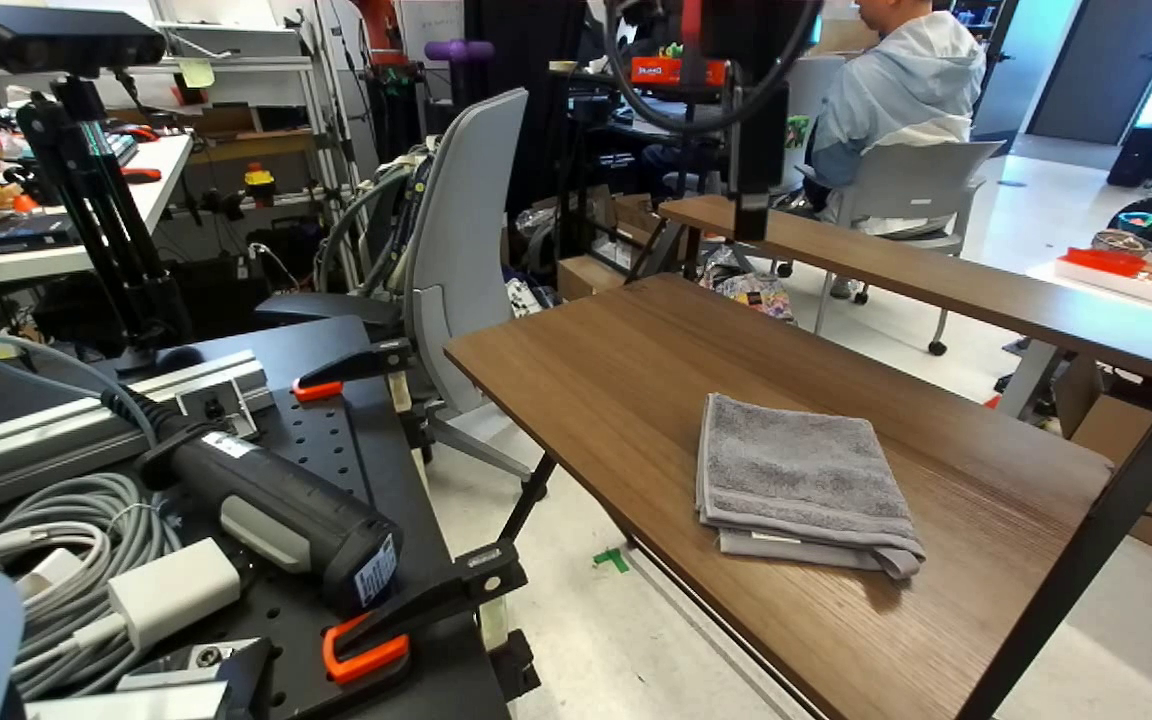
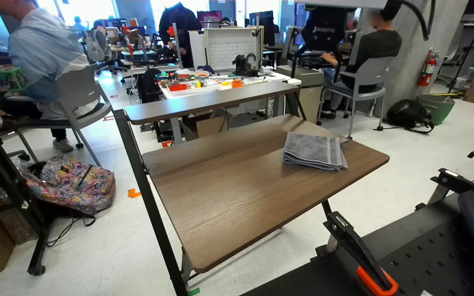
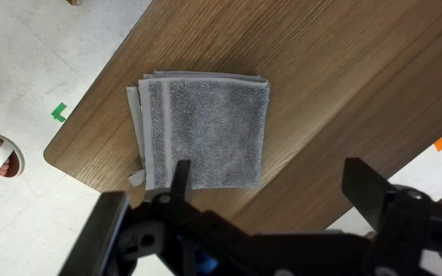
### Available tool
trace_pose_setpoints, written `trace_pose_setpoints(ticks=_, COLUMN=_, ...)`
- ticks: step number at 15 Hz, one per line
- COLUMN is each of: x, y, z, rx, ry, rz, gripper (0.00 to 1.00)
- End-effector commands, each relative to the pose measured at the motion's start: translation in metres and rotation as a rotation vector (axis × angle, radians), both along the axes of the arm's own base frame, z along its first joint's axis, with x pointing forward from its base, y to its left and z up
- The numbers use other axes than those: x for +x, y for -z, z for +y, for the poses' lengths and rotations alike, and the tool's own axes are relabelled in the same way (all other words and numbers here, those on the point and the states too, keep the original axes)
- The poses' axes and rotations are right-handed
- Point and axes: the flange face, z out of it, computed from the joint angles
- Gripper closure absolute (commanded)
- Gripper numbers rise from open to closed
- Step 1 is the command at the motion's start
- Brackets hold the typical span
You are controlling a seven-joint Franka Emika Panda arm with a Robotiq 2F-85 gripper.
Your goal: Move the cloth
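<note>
The cloth is a folded grey towel lying flat on the brown wooden table. It shows in both exterior views [image 1: 801,475] [image 2: 313,150] and in the wrist view [image 3: 217,130]. A paler stripe and layered edges show along one side, with a small flap at a corner. My gripper [image 3: 268,161] is open and empty, its two fingers wide apart. It is well above the table and apart from the cloth. In the wrist view the left finger overlaps the cloth's lower edge. The gripper also hangs at the top of an exterior view [image 2: 318,72], partly cut off.
The wooden table [image 1: 576,350] has a raised narrow shelf [image 2: 212,102] along its back and a dark metal post [image 1: 1086,540] at one end. A black bench [image 1: 336,440] with clamps, cables and a handheld tool stands beside it. People sit on chairs nearby.
</note>
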Motion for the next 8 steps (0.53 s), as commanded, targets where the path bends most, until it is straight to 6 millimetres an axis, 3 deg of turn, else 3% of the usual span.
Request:
trace_pose_setpoints(ticks=1, x=0.048, y=0.039, z=-0.021, rx=-0.008, ry=0.028, rz=0.032, gripper=0.00)
trace_pose_setpoints(ticks=8, x=0.101, y=0.113, z=-0.067, rx=0.013, ry=0.095, rz=0.103, gripper=0.00)
